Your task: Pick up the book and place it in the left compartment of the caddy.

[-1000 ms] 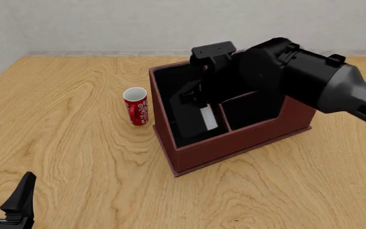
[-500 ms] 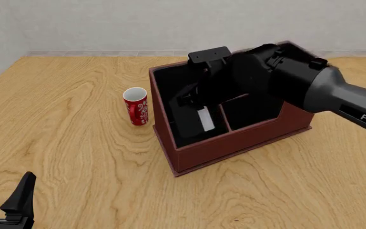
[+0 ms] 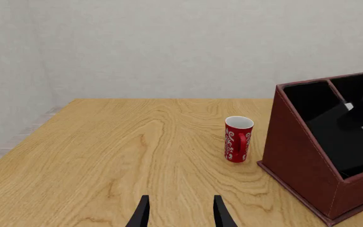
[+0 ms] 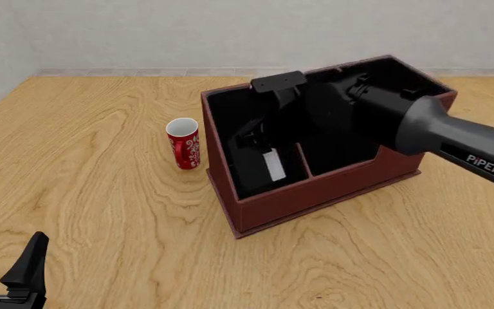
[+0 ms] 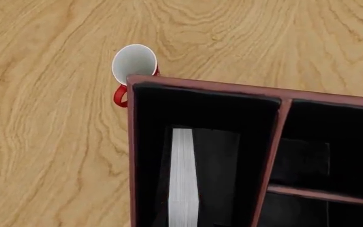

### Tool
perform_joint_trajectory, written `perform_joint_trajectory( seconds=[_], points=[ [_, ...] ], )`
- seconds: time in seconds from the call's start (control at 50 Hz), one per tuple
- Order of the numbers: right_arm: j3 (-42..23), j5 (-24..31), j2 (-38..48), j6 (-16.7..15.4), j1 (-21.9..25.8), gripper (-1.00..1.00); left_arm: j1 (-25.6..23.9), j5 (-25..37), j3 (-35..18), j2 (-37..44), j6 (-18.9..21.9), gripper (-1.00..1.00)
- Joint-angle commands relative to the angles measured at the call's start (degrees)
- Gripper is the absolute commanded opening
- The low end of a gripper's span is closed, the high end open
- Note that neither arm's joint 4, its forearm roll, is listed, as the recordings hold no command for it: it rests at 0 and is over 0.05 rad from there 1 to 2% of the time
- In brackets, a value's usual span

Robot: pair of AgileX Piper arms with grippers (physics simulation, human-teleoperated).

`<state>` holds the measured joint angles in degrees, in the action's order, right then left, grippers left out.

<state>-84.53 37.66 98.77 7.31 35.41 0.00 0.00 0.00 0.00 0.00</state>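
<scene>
While the book sits in the caddy, the arm reads "PiPER".

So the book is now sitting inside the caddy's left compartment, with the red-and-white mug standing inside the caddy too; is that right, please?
Not quite: the book is inside the left compartment of the caddy, but the mug stands on the table outside the caddy, beside its left wall. The front view shows this.

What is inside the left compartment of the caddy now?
The book is inside the left compartment of the caddy, its white page edges visible. The right arm covers part of it; the compartment's floor is hidden.
</scene>
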Motion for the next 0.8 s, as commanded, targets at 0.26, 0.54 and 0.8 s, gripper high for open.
perform_joint_trajectory(
  seconds=[0.26, 0.54, 0.8],
  points=[
    [-0.1, -0.8, -0.5, 1.4, 0.1, -1.00, 0.0, 0.0, 0.0, 0.0, 0.0, 1.00],
    [0.7, -1.2, -1.0, 1.1, 0.7, 1.00, 0.0, 0.0, 0.0, 0.0, 0.0, 1.00],
    [0.3, -0.8, -1.2, 0.6, 0.7, 1.00, 0.0, 0.0, 0.0, 0.0, 0.0, 1.00]
  ],
)
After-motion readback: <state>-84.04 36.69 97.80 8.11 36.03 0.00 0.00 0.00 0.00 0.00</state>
